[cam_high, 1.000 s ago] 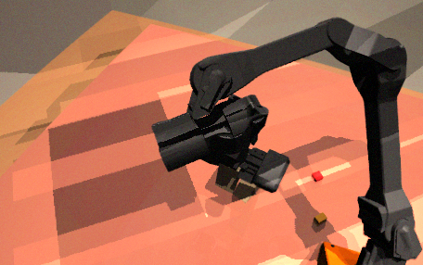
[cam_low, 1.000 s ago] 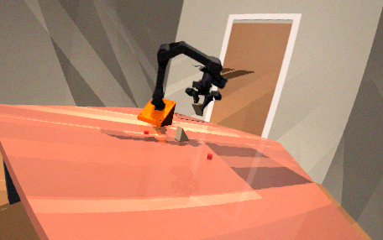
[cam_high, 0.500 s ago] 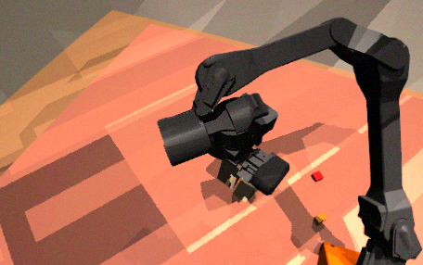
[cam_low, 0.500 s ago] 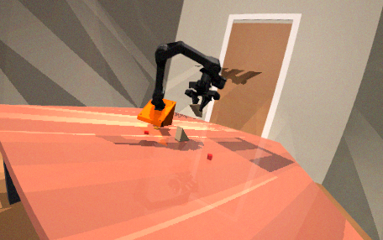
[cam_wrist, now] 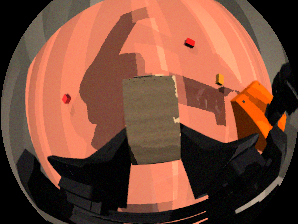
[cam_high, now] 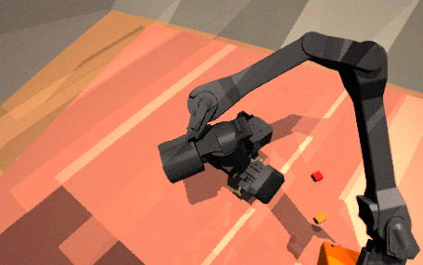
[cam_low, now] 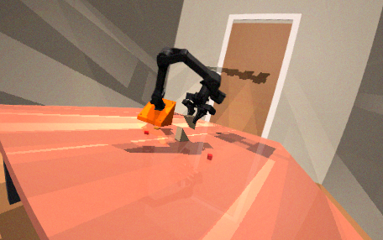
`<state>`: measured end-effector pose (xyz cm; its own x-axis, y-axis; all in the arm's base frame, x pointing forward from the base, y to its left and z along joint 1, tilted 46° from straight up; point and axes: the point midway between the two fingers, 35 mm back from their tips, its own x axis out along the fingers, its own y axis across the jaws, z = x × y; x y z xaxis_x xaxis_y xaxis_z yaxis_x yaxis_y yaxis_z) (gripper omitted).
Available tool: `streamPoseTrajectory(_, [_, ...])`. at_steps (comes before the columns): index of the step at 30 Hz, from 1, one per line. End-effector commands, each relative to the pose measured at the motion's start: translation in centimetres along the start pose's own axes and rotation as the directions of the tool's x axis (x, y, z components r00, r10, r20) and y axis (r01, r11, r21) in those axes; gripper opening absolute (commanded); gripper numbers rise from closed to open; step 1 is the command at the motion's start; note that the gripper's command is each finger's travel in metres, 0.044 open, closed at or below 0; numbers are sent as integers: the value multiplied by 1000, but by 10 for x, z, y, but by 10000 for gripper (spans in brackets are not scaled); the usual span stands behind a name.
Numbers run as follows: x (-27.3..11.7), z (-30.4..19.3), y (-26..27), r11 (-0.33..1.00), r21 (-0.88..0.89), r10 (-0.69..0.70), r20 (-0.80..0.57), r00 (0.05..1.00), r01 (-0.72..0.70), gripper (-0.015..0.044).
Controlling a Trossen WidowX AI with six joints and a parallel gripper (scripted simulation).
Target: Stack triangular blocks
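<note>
My gripper (cam_low: 194, 116) (cam_wrist: 152, 127) is shut on a grey-beige triangular block (cam_low: 190, 122) (cam_wrist: 152, 112), which hangs in the air, narrowing downward in the exterior view. The other triangular block (cam_low: 181, 134), beige with a dark sloping side, stands on the table (cam_low: 126, 180), lower and a little left of the held one in that view. The two look apart. In the wrist view the held block fills the middle, and the standing block is not seen. In the top view the hand covers most of both; pale bits show around it, and I cannot tell which block they belong to.
A red cube (cam_high: 317, 176) (cam_low: 146, 133) (cam_wrist: 189, 43) and a small orange-yellow block (cam_high: 320, 218) (cam_wrist: 220, 79) lie toward the orange arm base (cam_high: 336, 256) (cam_low: 156, 116) (cam_wrist: 253, 114). Another red cube (cam_low: 210, 156) (cam_wrist: 66, 99) lies on the other side.
</note>
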<state>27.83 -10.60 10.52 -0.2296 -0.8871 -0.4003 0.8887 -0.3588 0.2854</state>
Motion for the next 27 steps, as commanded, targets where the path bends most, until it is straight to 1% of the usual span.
streamPoseTrajectory(1, [8,-2,-1,1000,-12,0,14,1000,0,0])
streamPoseTrajectory(8, [33,-3,-2,1000,-11,0,15,1000,0,0])
streamPoseTrajectory(27, [33,-4,-3,1000,-7,8,15,1000,-8,0])
